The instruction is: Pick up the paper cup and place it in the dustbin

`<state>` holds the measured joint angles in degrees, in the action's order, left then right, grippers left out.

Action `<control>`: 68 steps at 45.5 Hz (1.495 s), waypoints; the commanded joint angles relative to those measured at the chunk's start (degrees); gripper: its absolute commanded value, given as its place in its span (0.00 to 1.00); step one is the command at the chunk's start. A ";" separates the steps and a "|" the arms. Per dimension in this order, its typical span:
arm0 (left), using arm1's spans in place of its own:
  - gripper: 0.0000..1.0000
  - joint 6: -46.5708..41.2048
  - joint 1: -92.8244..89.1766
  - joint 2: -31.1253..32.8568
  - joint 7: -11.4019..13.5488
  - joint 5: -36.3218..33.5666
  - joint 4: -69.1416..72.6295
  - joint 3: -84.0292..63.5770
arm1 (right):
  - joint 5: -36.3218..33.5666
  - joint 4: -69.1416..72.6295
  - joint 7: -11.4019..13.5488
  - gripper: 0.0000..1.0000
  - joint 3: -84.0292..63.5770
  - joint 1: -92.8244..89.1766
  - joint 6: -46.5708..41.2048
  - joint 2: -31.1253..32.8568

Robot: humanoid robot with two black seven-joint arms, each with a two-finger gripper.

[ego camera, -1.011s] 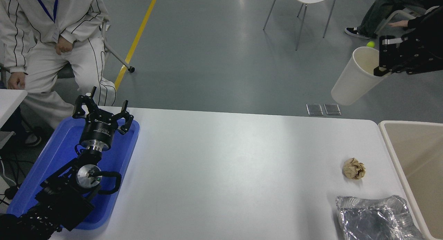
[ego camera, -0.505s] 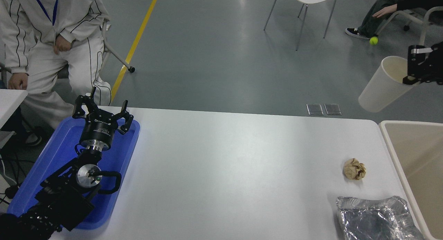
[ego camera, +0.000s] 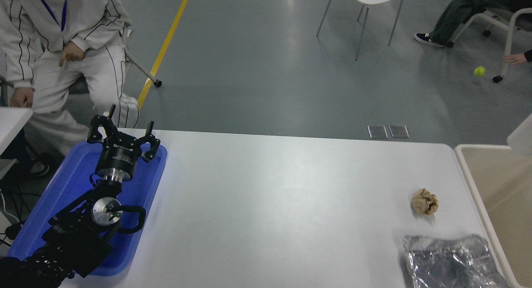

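Note:
Only the bottom end of the white paper cup (ego camera: pixel 522 137) shows, at the picture's right edge, in the air just above the far rim of the beige dustbin (ego camera: pixel 469 171). The rest of the cup is cut off by the edge. My right gripper is out of view beyond that edge. My left gripper (ego camera: pixel 123 130) is parked over the blue tray at the lower left, open and empty.
A crumpled brown paper ball (ego camera: pixel 424 201) and a crinkled silver foil bag (ego camera: pixel 449 261) lie on the white table (ego camera: pixel 270 205) near the dustbin. The blue tray (ego camera: pixel 66 192) is at the left. A person in white sits at top left; a chair, another person and a green ball are at top right.
The right gripper has carried the cup to the right and down, from above the floor to over the dustbin's far rim, and has left the picture. The green ball on the floor has rolled right.

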<state>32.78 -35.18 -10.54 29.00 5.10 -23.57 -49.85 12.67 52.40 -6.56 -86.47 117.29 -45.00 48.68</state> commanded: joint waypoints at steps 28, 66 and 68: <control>1.00 0.00 0.02 -0.01 0.00 0.00 0.02 -0.07 | -0.01 -41.07 -0.03 0.00 45.68 -63.05 0.00 -1.21; 1.00 0.00 0.02 -0.01 0.09 0.00 0.02 -0.07 | -0.10 -42.29 0.14 0.00 64.32 -84.24 44.20 -11.76; 1.00 0.00 0.02 -0.01 0.09 0.00 0.02 0.02 | -0.10 -42.30 0.14 0.00 64.24 -84.33 44.82 -11.76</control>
<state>32.78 -35.16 -10.54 29.01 5.10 -23.55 -49.88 12.58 10.85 -6.50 -25.08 35.78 -7.60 38.84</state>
